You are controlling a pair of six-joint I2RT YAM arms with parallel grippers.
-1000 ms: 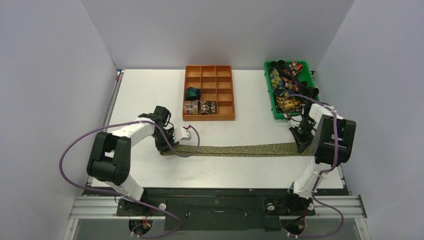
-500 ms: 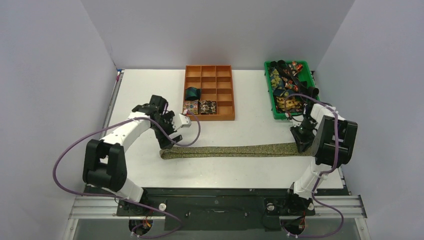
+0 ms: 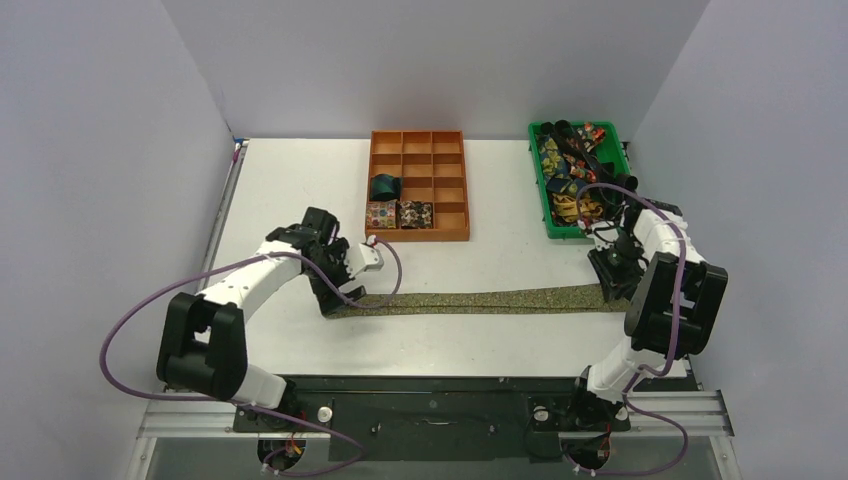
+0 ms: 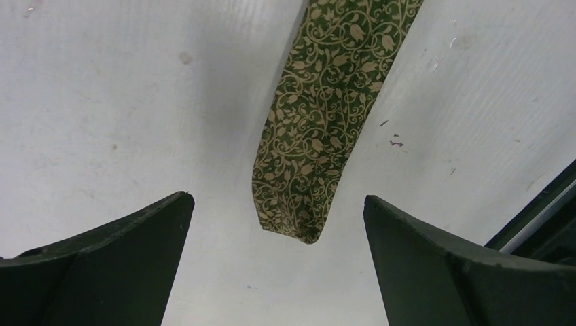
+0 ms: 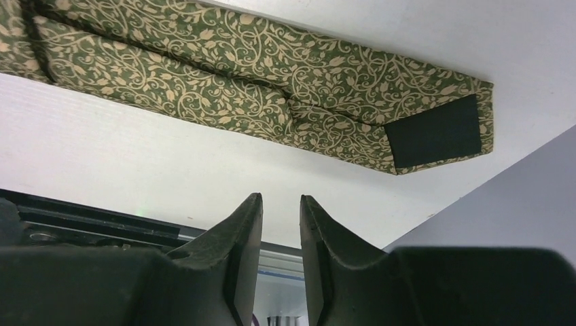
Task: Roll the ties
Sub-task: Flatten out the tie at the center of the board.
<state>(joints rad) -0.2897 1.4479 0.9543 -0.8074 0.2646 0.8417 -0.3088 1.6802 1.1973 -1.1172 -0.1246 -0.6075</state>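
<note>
A long olive-green tie point(image 3: 480, 299) with a gold vine pattern lies flat and straight across the near part of the white table point(image 3: 280, 180), running left to right between the two arms. It lies with its back seam facing up.

The left gripper point(image 4: 275, 204) hovers over the narrow end point(image 4: 292, 217), fingers spread wide on either side of the tip and holding nothing. The right gripper point(image 5: 280, 200) sits near the wide end point(image 5: 435, 132), which carries a dark fabric patch. Its fingers are drawn close, with only a thin gap between them, and grip nothing. From overhead it is hard to tell whether this gripper touches the cloth; the wrist view suggests it stands just off the edge.

Farther back, an orange compartment tray point(image 3: 417, 238) holds three rolled ties, and a green bin point(image 3: 537, 180) holds a loose heap of others.

The tie looks light, soft and limp, probably somewhat slick, so it will sag and slip rather than hold a shape. A sensible grip is the narrow tip, pinched across its width, to start a tight coil while the wide end is pinned for tension.
</note>
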